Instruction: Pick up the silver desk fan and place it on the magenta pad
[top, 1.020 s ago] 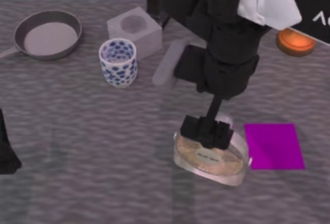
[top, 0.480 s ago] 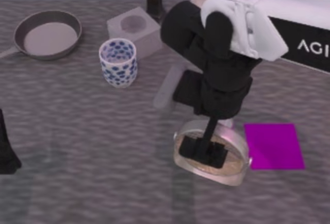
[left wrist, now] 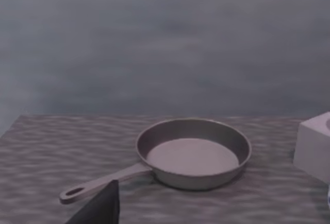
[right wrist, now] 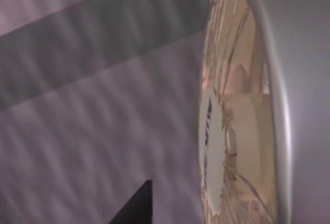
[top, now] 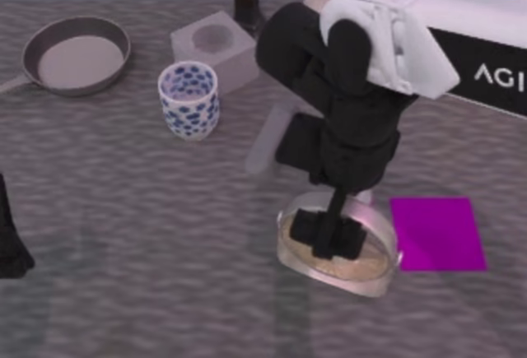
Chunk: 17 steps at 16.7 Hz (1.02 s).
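From above, the right hand (top: 328, 234) sits down on the silver desk fan (top: 338, 253); whether it grips cannot be told. The magenta pad (top: 435, 233) lies just beside it. The right wrist view shows the fan's gold grille (right wrist: 234, 126) close.

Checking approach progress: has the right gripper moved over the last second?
Yes. The right gripper has dropped from the silver desk fan's far rim onto its grille face, no nearer the magenta pad.
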Motion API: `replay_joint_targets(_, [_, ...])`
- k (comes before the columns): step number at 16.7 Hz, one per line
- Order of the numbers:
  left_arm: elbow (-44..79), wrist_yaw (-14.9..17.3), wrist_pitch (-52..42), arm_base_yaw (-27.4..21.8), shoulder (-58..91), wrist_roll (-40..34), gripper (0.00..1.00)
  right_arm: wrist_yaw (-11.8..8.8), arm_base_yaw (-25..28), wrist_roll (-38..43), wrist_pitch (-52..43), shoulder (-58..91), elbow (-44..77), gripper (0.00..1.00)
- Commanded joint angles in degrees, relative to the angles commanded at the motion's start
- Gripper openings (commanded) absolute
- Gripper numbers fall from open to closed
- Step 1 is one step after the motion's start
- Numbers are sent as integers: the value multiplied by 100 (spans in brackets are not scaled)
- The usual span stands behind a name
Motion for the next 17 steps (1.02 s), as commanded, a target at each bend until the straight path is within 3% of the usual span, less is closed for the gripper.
replay_joint_targets(8, [0,0,0,0,0,0,100,0,0,0,0,0,0,2])
replay_joint_targets(17, [0,0,0,0,0,0,100,-1,-11,7,-3,-3,2,0])
